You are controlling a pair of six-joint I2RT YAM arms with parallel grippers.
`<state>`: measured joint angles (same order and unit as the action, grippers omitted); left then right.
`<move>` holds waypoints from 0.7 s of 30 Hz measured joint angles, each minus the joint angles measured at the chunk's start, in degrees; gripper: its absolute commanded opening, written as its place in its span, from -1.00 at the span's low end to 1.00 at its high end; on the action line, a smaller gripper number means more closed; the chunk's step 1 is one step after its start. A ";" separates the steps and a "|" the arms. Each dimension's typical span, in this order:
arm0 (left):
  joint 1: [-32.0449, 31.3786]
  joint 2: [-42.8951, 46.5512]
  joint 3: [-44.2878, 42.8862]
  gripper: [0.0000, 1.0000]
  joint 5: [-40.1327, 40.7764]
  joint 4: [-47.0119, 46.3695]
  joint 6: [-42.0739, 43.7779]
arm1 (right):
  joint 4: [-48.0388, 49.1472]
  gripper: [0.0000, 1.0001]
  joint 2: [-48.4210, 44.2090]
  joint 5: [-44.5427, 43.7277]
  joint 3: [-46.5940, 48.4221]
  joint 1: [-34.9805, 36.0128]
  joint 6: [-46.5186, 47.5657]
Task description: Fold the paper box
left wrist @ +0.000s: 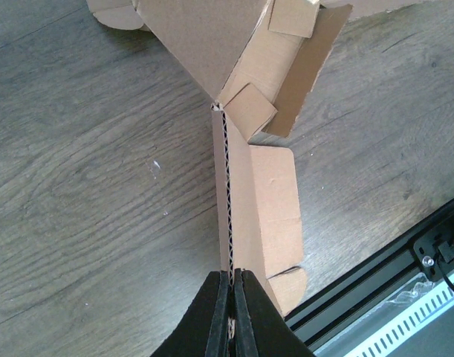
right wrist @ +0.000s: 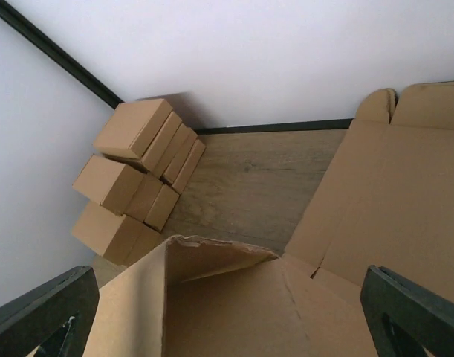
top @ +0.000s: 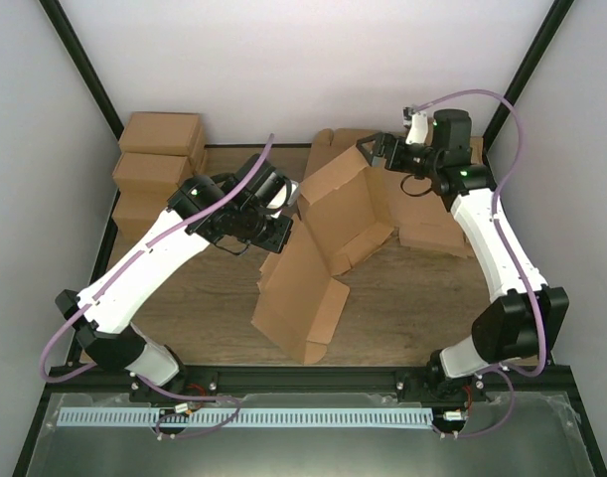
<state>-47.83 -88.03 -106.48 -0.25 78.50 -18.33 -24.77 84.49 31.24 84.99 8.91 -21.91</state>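
Note:
The paper box [top: 318, 263] is a large brown die-cut piece standing partly folded in the middle of the table, with panels raised at angles. My left gripper [top: 283, 217] is shut on the edge of one upright panel; in the left wrist view the black fingers [left wrist: 215, 312] pinch the corrugated edge of the paper box [left wrist: 260, 201]. My right gripper [top: 376, 151] is open at the box's upper far corner. In the right wrist view its fingers [right wrist: 48, 312] stand wide apart on either side of a raised flap of the paper box [right wrist: 234, 305], not touching it.
Several finished brown boxes [top: 159, 164] are stacked at the back left, also in the right wrist view [right wrist: 134, 178]. A sheaf of flat cardboard blanks [top: 437, 227] lies at the back right under the right arm. A black frame rail [left wrist: 405, 260] borders the table's near edge.

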 measured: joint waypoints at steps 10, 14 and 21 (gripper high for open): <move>0.00 -0.02 0.09 -0.92 -0.07 -0.39 -0.04 | 0.83 0.82 -2.99 -0.39 -6.12 1.03 0.85; 0.00 0.02 0.42 -0.88 -0.13 -0.90 -0.04 | 2.67 0.74 -6.78 0.09 -13.46 1.05 -0.07; -0.02 0.50 1.49 -0.86 -1.57 -2.99 -0.24 | 5.20 0.66 -10.10 0.96 -19.65 1.05 -1.95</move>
<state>-47.86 -87.53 -104.99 -1.83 75.50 -18.57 -19.57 74.39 32.21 65.34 9.96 -23.86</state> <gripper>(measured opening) 0.067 0.848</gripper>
